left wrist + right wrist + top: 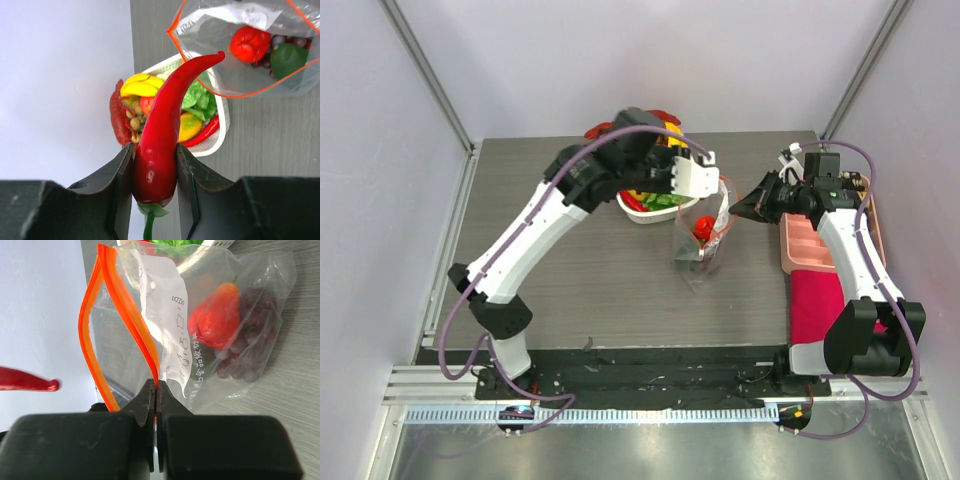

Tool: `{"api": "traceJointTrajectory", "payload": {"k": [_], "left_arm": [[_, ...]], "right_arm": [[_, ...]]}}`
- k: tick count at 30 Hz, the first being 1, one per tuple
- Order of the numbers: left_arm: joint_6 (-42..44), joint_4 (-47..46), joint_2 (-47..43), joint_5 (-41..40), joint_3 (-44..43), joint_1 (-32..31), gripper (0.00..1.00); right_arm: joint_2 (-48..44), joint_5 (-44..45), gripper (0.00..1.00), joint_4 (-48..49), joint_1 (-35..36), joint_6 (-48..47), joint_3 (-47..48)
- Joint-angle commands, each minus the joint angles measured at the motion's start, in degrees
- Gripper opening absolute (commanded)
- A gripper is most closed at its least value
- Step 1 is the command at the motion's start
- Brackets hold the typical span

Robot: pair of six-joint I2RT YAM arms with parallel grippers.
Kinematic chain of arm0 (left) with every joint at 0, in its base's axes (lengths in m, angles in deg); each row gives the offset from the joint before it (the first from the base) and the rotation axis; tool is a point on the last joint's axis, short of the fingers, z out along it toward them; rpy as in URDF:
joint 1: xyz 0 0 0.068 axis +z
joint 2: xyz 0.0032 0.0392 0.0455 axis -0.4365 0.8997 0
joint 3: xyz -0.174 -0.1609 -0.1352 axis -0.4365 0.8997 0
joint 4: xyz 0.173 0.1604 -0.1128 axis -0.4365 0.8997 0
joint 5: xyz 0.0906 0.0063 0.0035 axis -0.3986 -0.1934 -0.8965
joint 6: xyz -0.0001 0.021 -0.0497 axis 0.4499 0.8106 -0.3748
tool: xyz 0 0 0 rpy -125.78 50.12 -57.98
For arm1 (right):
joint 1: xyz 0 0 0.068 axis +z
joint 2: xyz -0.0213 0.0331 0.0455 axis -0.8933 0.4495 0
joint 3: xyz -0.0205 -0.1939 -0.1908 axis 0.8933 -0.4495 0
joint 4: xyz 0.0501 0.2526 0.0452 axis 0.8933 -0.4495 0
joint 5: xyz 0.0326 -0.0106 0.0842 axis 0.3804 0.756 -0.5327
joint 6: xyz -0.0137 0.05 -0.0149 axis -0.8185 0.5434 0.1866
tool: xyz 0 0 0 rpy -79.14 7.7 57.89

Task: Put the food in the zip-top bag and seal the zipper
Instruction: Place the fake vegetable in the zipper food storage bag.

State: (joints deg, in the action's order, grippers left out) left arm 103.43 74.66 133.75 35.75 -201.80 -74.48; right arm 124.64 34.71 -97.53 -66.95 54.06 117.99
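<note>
Nearby, white bowl (638,213) beside bag (698,252), pink tray (807,240)

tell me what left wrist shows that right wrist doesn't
Only left wrist: the left gripper clamped on the red pepper's thick end, and yellow food in the white dish. Only right wrist: the right gripper pinched shut on the zipper. Both: the open bag holding the tomato and grapes, plus the pepper's tip.

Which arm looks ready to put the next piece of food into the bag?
Left. The left gripper holds a red pepper pointing at the open mouth of the bag; the right gripper pinches its orange edge, holding it open.
</note>
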Motion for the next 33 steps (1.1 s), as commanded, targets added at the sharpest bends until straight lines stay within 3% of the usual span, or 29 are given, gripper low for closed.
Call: {"api": "traceJointTrajectory", "payload": {"k": [1, 8, 12, 17, 19, 20, 21, 26, 30, 33], "left_arm": [[2.6, -0.9, 3.4, -18.3, 0.0, -4.0, 0.02], [12.9, -1.6, 2.0, -14.5, 6.6, -6.9, 0.09], [17.9, 0.6, 2.1, -7.8, 7.0, -8.5, 0.22], [22.7, 4.9, 5.5, -1.6, 3.3, -9.3, 0.31], [22.7, 6.0, 7.2, -1.2, 1.2, -9.3, 0.43], [21.3, 5.5, 7.5, -1.2, 0.7, -9.2, 0.52], [19.9, 2.5, 7.8, -2.7, 0.6, -9.2, 0.99], [8.4, -6.4, 6.2, 0.7, -1.1, -4.9, 1.00], [-17.6, -17.6, 2.9, 8.4, -0.2, 7.4, 1.00], [-30.5, -21.0, 1.2, 11.1, 4.3, 13.3, 0.98]], "right_arm": [[-3.0, -1.1, 0.01, 3.7, 1.0, 1.9, 0.0], [-4.0, -1.0, 0.01, 4.5, 2.3, 2.6, 0.1], [-4.3, -1.0, 0.01, 4.5, 2.9, 2.4, -0.1], [-4.4, -1.0, 0.01, 4.6, 3.2, 2.2, -0.4], [-4.5, -1.0, 0.01, 4.6, 3.2, 2.1, -0.7], [-4.7, -1.0, 0.01, 4.6, 3.2, 2.1, -0.6], [-4.9, -1.0, 0.01, 4.6, 3.2, 1.9, -0.7], [-5.7, -1.1, 0.01, 4.5, 3.2, 1.2, -0.7], [-5.8, -1.2, 0.01, 4.2, 3.1, 0.9, -1.0], [-5.5, -1.2, 0.01, 4.2, 3.1, 0.9, -1.1]]}}
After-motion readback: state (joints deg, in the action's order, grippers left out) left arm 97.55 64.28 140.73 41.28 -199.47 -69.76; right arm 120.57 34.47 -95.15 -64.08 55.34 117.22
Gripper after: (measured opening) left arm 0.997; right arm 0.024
